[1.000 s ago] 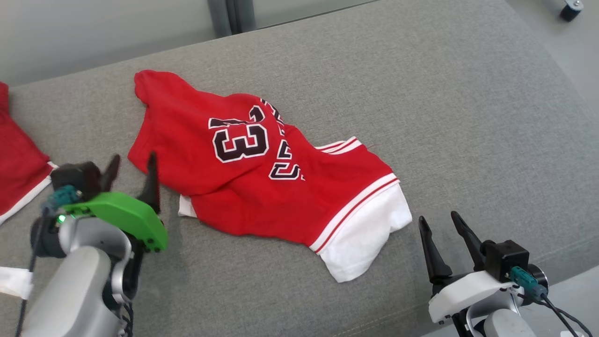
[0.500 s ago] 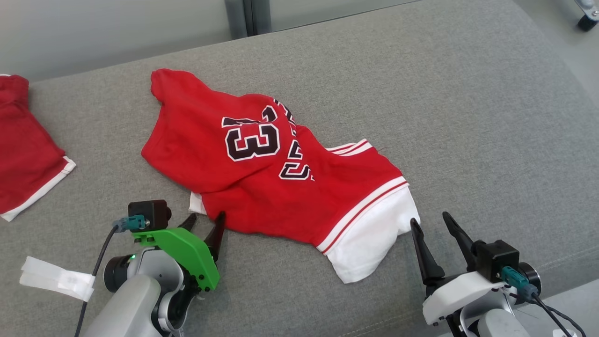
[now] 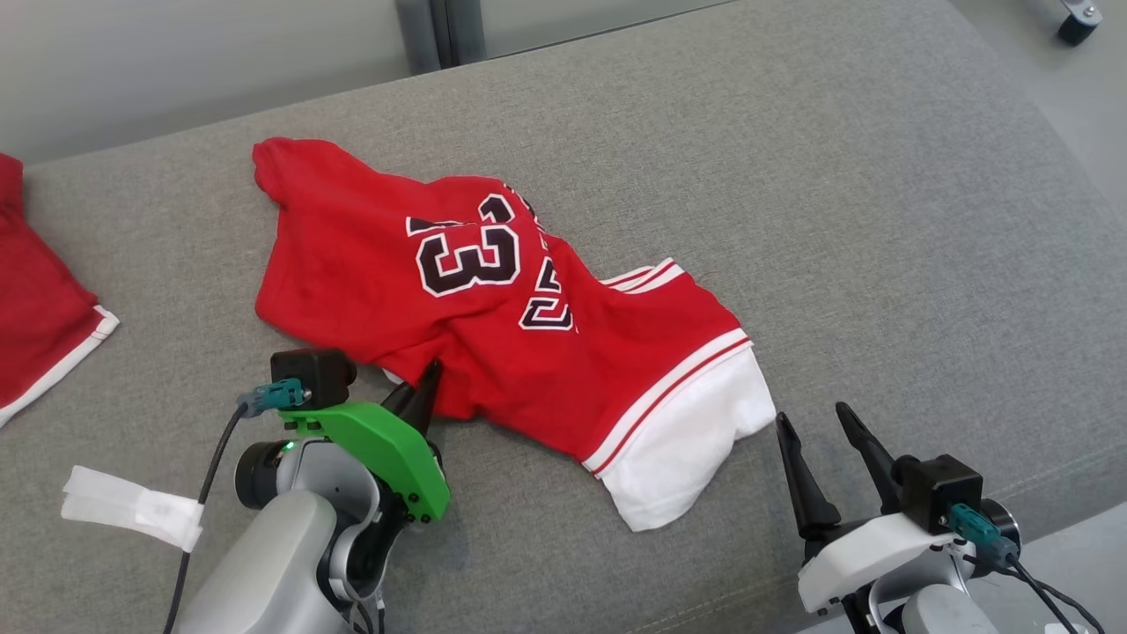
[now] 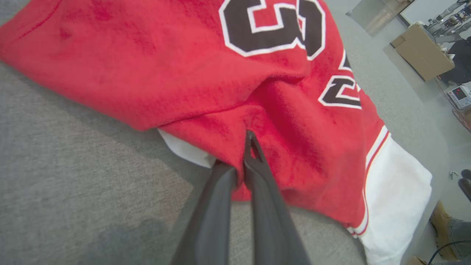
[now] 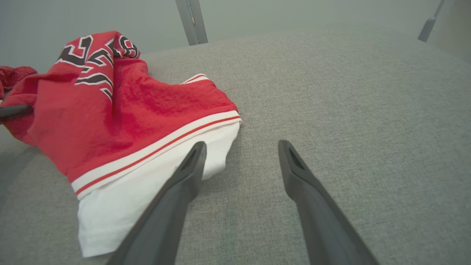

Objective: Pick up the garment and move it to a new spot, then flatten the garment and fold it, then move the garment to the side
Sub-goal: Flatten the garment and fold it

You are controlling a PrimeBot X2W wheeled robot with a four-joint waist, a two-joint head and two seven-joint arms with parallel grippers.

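Observation:
The garment (image 3: 528,335) is a red jersey with a black "23" and a white hem, lying crumpled across the grey cushion (image 3: 880,220). My left gripper (image 3: 427,383), under its green cover, is shut on the jersey's near red edge. In the left wrist view the fingers (image 4: 257,173) pinch a fold of the red garment (image 4: 257,73), with white fabric peeking out to their left. My right gripper (image 3: 810,418) stands open just right of the white hem, holding nothing. The right wrist view shows my right gripper (image 5: 243,144) beside the garment (image 5: 128,110), one finger close to the hem.
Another red garment (image 3: 35,326) lies at the cushion's left edge. A white strip of tape (image 3: 132,509) lies near my left arm. The cushion's far right is bare. A caster wheel (image 3: 1076,18) stands on the floor beyond, and a person's shoe (image 4: 441,224) is nearby.
My left gripper has moved from the left to the garment's near edge and shut on the fabric. The head camera has shifted. The right gripper has stayed open in place.

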